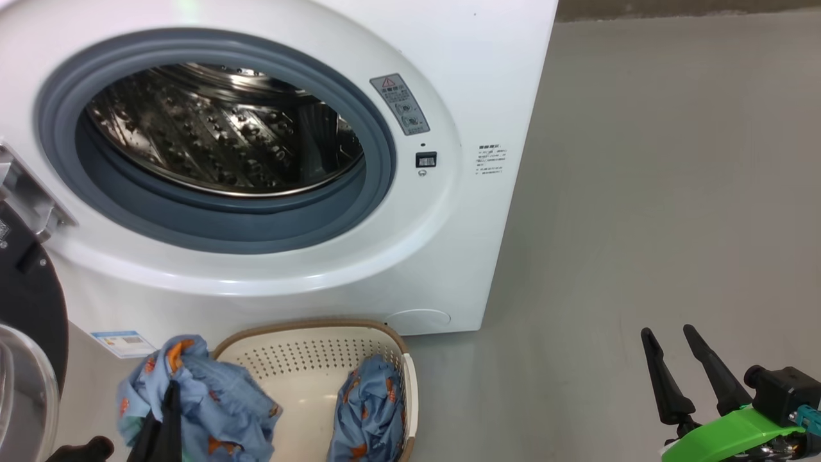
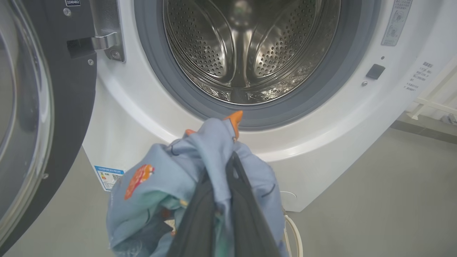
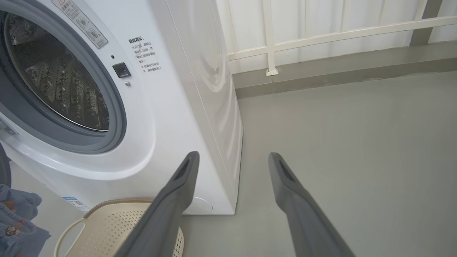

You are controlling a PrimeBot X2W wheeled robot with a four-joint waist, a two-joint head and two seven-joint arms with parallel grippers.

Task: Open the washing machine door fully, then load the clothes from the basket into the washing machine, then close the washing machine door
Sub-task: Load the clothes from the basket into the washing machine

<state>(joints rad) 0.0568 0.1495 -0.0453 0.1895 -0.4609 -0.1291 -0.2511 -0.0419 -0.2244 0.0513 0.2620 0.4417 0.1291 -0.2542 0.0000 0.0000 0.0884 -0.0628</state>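
Head view: washing machine (image 1: 487, 77) with its mouth wide open and the washing machine door (image 1: 32, 301) standing out at the machine's left side. Directly before the machine's base, the basket (image 1: 308, 324), with a second garment (image 1: 369, 404) slumped against its right wall. Just left of the basket and below the machine's mouth, the held garment (image 1: 211, 398), bunched around the left gripper (image 1: 170, 401), with both dark fingers pressed together on the cloth. Impossible to tell whether the cloth brushes the basket rim. Well off to the machine's right, over grey floor (image 1: 641, 192), the right gripper (image 1: 667, 333), with fingers spread wide apart.

Left wrist view, straight into the machine: perforated steel drum (image 2: 250, 43) with its raised ribs, ringed by the grey-blue gasket (image 2: 150, 71). Metal hinge (image 2: 107, 43) at the mouth's left, blue label (image 2: 109, 176) low on the machine's front. Light blue cloth draped over the fingers (image 2: 250, 214), with an orange patch at the fold nearest the gasket.

Right wrist view, along the machine's right flank: white railing (image 3: 321, 35) behind the machine, printed text beside the door latch, and the basket's looped side handle (image 3: 68, 232) near the machine's base.
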